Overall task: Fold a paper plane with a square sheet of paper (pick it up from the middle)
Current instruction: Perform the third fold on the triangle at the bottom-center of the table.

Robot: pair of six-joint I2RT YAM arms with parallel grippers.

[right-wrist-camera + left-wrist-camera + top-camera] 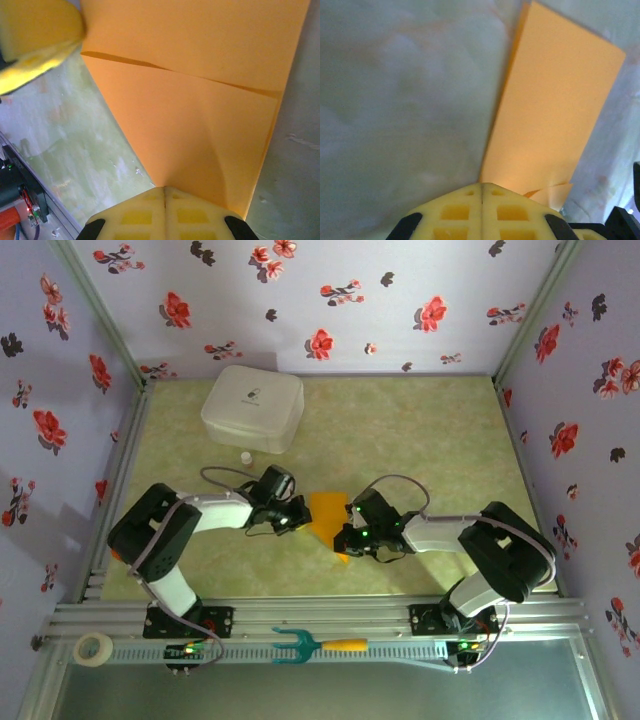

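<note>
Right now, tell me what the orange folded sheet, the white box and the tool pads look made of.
The orange folded sheet: thin matte paper, judging by crisp creases and layered edges. The white box: probably translucent plastic, milky with rounded moulded corners. The tool pads: yellow, dull, with moulded grid recesses; plastic or rubber, I cannot tell which.

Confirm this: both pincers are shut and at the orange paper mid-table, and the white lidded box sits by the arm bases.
One thing is wrong. The top view shows the white lidded box at the far side, near the back wall. The left pincer and right pincer are indeed shut and at the orange paper mid-table.
</note>
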